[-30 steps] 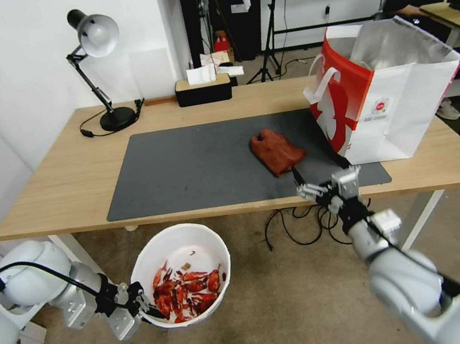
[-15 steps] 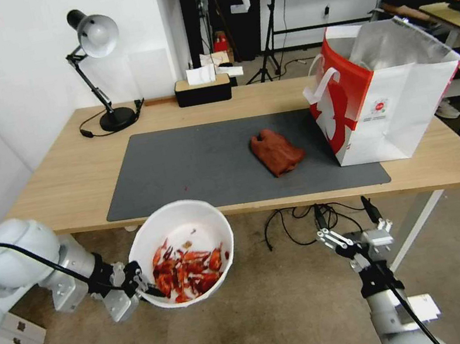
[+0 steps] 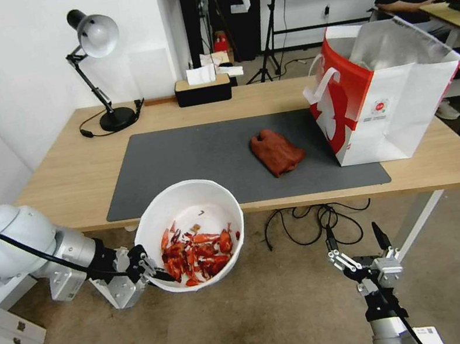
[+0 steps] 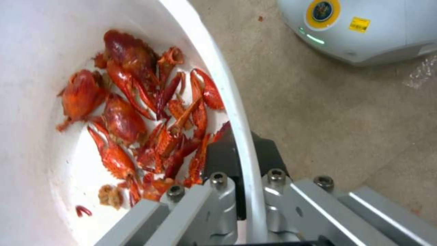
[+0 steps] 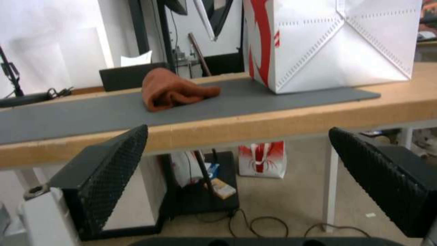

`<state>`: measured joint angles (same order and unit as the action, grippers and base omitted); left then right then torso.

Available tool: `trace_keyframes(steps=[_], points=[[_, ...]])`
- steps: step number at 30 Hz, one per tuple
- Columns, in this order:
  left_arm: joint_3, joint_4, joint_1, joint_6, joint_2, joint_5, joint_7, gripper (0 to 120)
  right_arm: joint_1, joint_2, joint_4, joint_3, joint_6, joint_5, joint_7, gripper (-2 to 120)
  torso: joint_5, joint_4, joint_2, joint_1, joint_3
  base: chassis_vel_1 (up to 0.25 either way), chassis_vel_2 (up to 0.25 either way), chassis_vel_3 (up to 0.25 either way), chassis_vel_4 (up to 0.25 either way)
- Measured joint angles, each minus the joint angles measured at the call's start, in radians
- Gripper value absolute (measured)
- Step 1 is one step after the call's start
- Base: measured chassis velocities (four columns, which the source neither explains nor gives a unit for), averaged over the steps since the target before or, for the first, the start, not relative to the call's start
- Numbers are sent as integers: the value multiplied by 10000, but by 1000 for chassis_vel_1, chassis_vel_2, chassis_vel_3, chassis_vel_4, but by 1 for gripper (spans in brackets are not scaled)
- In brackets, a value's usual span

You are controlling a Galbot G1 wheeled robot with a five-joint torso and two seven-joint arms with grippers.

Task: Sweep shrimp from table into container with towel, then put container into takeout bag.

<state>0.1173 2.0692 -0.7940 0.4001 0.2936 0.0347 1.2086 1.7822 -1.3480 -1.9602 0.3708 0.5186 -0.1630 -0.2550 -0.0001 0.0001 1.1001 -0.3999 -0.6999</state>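
**Mia:** What was the left tool (image 3: 154, 272) doing?

**Ben:** It was pinching the rim of the white bowl (image 3: 150, 224). In the left wrist view, one finger (image 4: 217, 160) was inside the wall and the other was outside, closed tight on it. The bowl hung in the air, just in front of the desk (image 3: 66, 183) edge with its rim a little higher than the top.

**Mia:** Where were the crawfish (image 3: 197, 255)?

**Ben:** All piled in the bottom of the bowl, right next to the left tool. I saw none on the grey mat (image 3: 192, 161).

**Mia:** And the right tool (image 3: 357, 247)?

**Ben:** It was in front of the desk edge, at about the height of the top, with its two black pads (image 5: 114, 171) spread wide. It held nothing. The brown towel (image 3: 277, 152) lay on the mat, ahead of it.

**Mia:** So where was the takeout bag (image 3: 388, 91)?

**Ben:** It stood on the far right end of the desk, mouth up, far from the left tool. From that tool, the bag was up and a long way to the right. The right tool was nearer to it, but the left one had the bowl.

**Mia:** So what mattered most?

**Ben:** I think the bowl had to go up over the desk and across to the right, then down into the bag's open top. It should stay level, or the crawfish might spill.
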Motion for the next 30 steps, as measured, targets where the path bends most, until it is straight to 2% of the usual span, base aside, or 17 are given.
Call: trace_keyframes(steps=[9,13,14,16,17,18,20,21,22,25,26,27,29,30], points=[[2,9,301,-148,-86,162,-155,0,-33,18,357,-99,-40,2,69,100,0,0,0,-2,0,0,0,0,0],[-34,64,921,-465,-408,538,-340,0,-304,303,590,-375,-120,-74,140,100,1,-1,0,-2,0,0,0,0,0],[-34,64,921,-465,-408,538,-340,0,-304,303,590,-375,-120,-74,140,100,1,-1,0,-2,0,0,0,0,0],[-347,13,1436,-603,-488,778,-406,0,-356,337,621,-426,-131,-77,197,100,5,6,0,-2,0,0,0,0,0],[-811,-140,2103,-686,-417,880,-433,0,-314,308,622,-421,-128,-74,238,100,3,4,0,-2,0,0,0,0,0],[-811,-140,2103,-686,-417,880,-433,0,-314,308,622,-421,-128,-74,238,100,3,4,0,-2,0,0,0,0,0],[-1911,-457,3340,-695,-169,949,-432,0,-236,239,619,-383,-110,-53,298,100,0,-1,0,-1,0,0,0,0,0],[-2607,-692,4142,-662,53,958,-407,0,-198,206,612,-340,-89,-40,327,100,-2,-4,0,-1,-1,0,0,0,0],[-2607,-692,4142,-662,53,958,-407,0,-198,206,612,-340,-89,-40,327,100,-2,-4,0,-1,-1,0,0,0,0],[-4211,-1366,6069,-616,865,954,-283,0,-153,82,580,-271,-75,18,367,100,1,-3,-2,-2,-2,0,0,0,0],[-4211,-1366,6069,-616,865,954,-283,0,-153,82,580,-271,-75,18,367,100,1,-3,-2,-2,-2,0,0,0,0],[-4730,-1617,6645,-609,1175,946,-248,0,-155,32,570,-266,-75,61,377,100,2,-1,-3,-2,-2,0,0,0,0],[-5454,-2110,7529,-545,1721,947,-193,0,-166,-61,548,-258,-77,183,379,100,2,-3,-2,-3,-2,0,0,0,0],[-5454,-2110,7529,-545,1721,947,-193,0,-166,-61,548,-258,-77,183,379,100,2,-3,-2,-3,-2,0,0,0,0]])
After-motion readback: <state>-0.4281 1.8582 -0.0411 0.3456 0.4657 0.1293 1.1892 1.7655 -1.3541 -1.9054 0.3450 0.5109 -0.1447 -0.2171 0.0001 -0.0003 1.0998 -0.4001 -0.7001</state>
